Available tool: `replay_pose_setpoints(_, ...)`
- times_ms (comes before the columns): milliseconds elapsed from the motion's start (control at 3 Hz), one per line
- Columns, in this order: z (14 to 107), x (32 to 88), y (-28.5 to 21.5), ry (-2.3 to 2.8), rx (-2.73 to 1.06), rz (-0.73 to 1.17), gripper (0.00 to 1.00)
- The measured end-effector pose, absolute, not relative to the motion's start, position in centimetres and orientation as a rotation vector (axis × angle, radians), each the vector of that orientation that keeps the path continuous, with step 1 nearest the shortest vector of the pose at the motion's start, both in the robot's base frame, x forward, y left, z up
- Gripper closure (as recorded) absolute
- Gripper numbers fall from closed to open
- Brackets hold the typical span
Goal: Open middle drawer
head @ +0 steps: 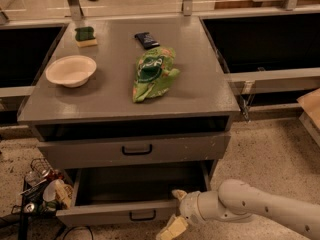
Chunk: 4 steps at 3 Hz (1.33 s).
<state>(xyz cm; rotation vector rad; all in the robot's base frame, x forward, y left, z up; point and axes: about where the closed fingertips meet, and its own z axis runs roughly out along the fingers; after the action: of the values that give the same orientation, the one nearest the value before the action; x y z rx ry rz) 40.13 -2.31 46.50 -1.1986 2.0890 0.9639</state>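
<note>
Middle drawer (100, 215): below the tabletop's (200, 84) front edge, pulled well out, grey inside showing.
Gripper (175, 211): just right of its handle (142, 215), fingers seemingly spread, holding nothing.
Left: probably little; opening looks done.

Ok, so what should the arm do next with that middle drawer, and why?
Probably ease the end effector back, clear of the middle drawer. The drawer already stands well out, its grey inside showing, and the end effector sits at the right end of its front panel, beside the handle, not on it.
</note>
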Motion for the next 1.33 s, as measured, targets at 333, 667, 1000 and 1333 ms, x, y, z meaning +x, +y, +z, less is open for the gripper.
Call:
replay_pose_setpoints(333,46.5,40.1,-2.3,2.089,-1.199,0.964,0.0)
replay_pose_setpoints(667,45.8,39.8,-1.9,2.139,-1.254,0.897,0.0)
replay_pose_setpoints(1000,44.6,38.9,-1.7,2.189,-1.292,0.876,0.0)
replay_pose_setpoints(1333,44.8,38.4,-1.7,2.18,-1.298,0.898,0.0)
